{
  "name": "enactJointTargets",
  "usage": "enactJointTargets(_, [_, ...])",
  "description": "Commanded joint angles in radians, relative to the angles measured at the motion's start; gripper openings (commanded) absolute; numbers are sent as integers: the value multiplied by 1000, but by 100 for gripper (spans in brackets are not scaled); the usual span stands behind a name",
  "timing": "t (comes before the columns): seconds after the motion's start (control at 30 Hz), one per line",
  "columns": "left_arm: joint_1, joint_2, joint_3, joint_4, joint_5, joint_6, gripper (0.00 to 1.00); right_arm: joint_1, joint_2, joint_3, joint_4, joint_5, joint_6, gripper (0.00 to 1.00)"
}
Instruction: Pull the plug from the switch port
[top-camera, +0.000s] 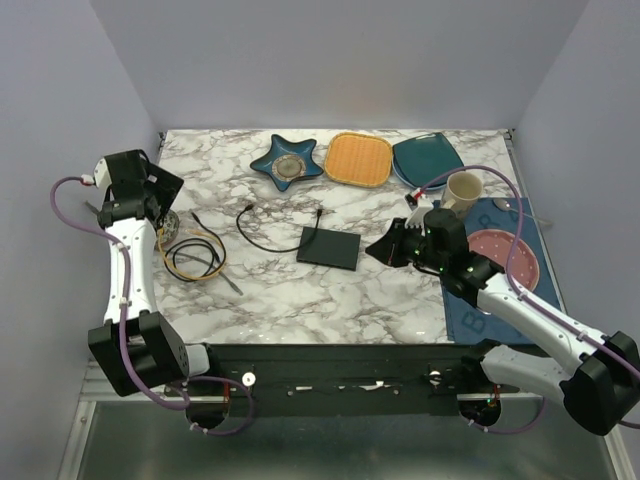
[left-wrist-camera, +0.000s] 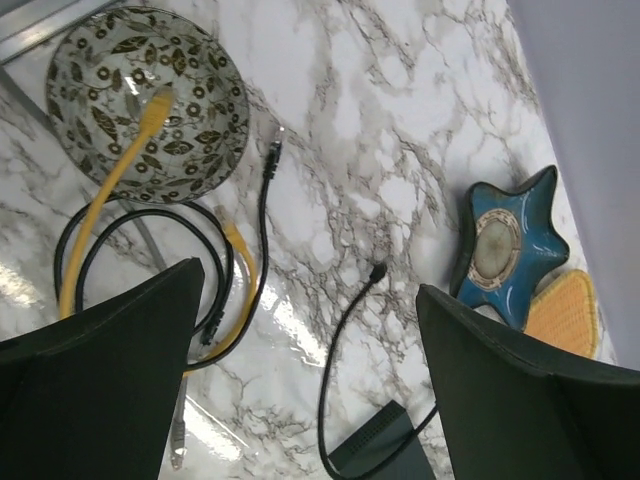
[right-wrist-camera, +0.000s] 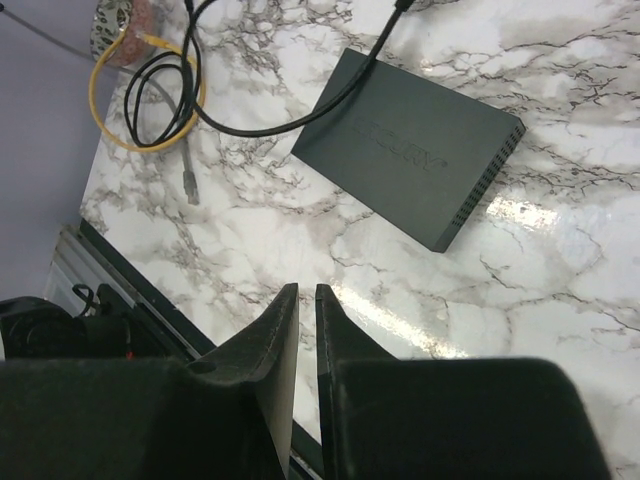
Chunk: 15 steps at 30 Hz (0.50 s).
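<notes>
The switch (top-camera: 329, 246) is a flat matte black box lying mid-table; it also shows in the right wrist view (right-wrist-camera: 410, 150) and, partly, in the left wrist view (left-wrist-camera: 385, 445). Its sockets do not show. A thin black cable (top-camera: 244, 228) curls on the marble to its left and runs along its left short edge. One plug (top-camera: 248, 207) lies free at the left, also in the left wrist view (left-wrist-camera: 377, 270). The other end (top-camera: 318, 211) lies just beyond the switch's far edge. My left gripper (top-camera: 160, 200) (left-wrist-camera: 310, 290) hovers open and empty at the far left. My right gripper (top-camera: 378, 250) (right-wrist-camera: 305, 290) is shut and empty, right of the switch.
A patterned bowl (top-camera: 170, 222) and coiled yellow and black cables (top-camera: 195, 255) lie under the left gripper. A blue star dish (top-camera: 286, 163), an orange plate (top-camera: 359, 159) and a teal plate (top-camera: 428, 158) line the back. A cup (top-camera: 463, 190) and pink plate (top-camera: 505, 255) stand right.
</notes>
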Motion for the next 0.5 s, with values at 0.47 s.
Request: enactJointTargets(0.47, [-681, -73, -461, 288, 93, -158, 99, -1, 15, -31, -18, 32, 8, 20])
